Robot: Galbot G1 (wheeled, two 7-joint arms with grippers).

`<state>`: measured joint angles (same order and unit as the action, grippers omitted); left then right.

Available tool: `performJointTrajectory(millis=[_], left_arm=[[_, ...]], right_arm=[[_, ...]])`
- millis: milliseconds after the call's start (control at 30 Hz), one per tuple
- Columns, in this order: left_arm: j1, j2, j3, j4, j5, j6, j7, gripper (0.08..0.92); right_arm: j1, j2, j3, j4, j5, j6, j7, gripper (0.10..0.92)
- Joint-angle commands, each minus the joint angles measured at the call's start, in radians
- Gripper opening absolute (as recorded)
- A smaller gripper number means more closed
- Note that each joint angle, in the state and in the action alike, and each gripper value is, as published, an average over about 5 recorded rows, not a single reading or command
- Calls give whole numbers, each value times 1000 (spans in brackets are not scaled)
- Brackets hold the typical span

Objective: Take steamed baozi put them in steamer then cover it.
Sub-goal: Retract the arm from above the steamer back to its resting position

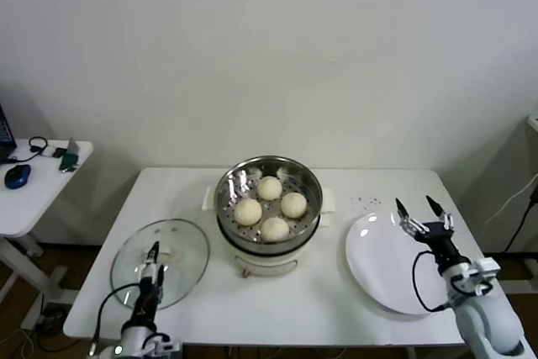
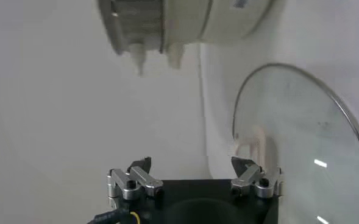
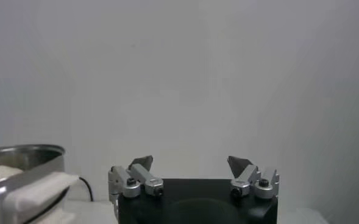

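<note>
Left claw: open, over the cover, seemingly clear of its handle.
Right claw: open, above the plate.
Steamer: between claws, farther back, holding four baozi, uncovered.

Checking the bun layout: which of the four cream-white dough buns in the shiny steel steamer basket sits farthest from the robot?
The cream-white bun at the basket's back, nearest the wall; the other three lie closer to the robot in the steel steamer basket.
</note>
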<state>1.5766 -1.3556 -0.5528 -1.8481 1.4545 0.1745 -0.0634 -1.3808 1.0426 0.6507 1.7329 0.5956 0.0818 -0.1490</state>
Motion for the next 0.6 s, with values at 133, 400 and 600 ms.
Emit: performJointTrajectory(millis=[133, 400, 600], left_arm=[[-185, 0, -6, 226, 115, 0, -25, 823], [-240, -6, -11, 295, 121, -2, -36, 823], [-276, -4, -9, 333, 110, -7, -54, 823]], right_arm=[[-121, 68, 80, 18, -43, 8, -3, 823], [-133, 71, 90, 27, -47, 7, -14, 823], [-139, 83, 97, 28, -57, 9, -25, 823]])
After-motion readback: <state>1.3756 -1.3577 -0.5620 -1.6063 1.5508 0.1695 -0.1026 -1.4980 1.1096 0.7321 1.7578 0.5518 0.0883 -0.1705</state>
